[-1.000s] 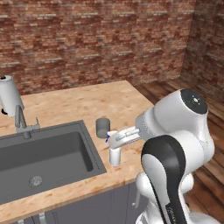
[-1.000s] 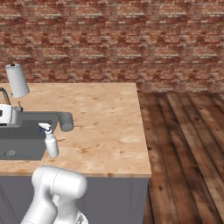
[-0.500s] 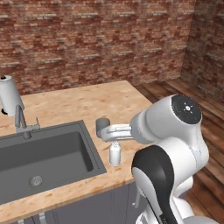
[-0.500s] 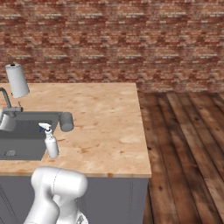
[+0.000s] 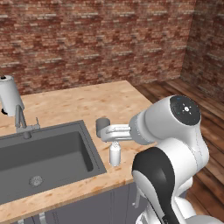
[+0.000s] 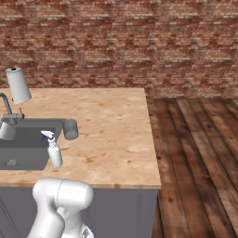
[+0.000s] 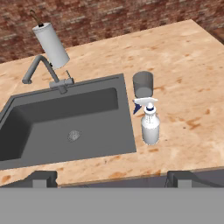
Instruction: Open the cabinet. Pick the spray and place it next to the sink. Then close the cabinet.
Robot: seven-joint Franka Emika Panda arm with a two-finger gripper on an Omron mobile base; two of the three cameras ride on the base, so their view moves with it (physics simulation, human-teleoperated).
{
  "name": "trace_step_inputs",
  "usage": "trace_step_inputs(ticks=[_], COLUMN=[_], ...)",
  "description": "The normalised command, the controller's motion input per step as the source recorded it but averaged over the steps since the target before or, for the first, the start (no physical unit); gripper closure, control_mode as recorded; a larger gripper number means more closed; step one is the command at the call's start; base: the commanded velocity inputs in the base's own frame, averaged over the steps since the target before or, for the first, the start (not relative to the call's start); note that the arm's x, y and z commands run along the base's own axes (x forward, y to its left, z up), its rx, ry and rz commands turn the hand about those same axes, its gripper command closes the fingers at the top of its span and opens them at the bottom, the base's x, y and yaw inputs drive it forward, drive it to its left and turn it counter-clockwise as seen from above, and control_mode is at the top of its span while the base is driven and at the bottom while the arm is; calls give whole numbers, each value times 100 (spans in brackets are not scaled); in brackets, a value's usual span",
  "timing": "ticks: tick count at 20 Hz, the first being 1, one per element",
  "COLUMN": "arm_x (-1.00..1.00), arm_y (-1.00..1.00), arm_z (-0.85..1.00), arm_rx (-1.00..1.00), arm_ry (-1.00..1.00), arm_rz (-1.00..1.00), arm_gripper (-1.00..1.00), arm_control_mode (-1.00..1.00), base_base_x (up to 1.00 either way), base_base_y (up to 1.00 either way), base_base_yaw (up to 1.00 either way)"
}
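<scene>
Brick wall (image 6: 116, 42) ran behind a wooden countertop (image 6: 111, 130) with a dark grey sink (image 7: 65, 127) sunk into it, so I'll use the sink as the anchor. The spray (image 7: 150, 124) stood upright on the counter just beside the sink's right edge, white nozzle with a blue trigger on top, not touching anything. A small grey cup (image 7: 143, 84) sat just behind it, also next to that edge. A faucet (image 7: 43, 72) rose at the sink's back rim, with a paper towel roll (image 7: 50, 44) behind it. The gripper (image 7: 109, 177) hung back from the sink's front edge, jaws spread wide and holding nothing, well clear of the spray.
</scene>
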Motion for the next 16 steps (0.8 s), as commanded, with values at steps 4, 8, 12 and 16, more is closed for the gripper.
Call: trace_step_inputs(ticks=[4,8,12,16], arm_x=[0,0,0,0], arm_y=[0,0,0,0], arm_z=[0,0,0,0], arm_rx=[0,0,0,0], arm_ry=[0,0,0,0], arm_rz=[0,0,0,0], arm_gripper=[-100,-100,-100,-100], arm_control_mode=[-100,100,100,100], base_base_x=[0,-5,-85,-100], base_base_y=[0,0,3,15], base_base_yaw=[0,0,0,5])
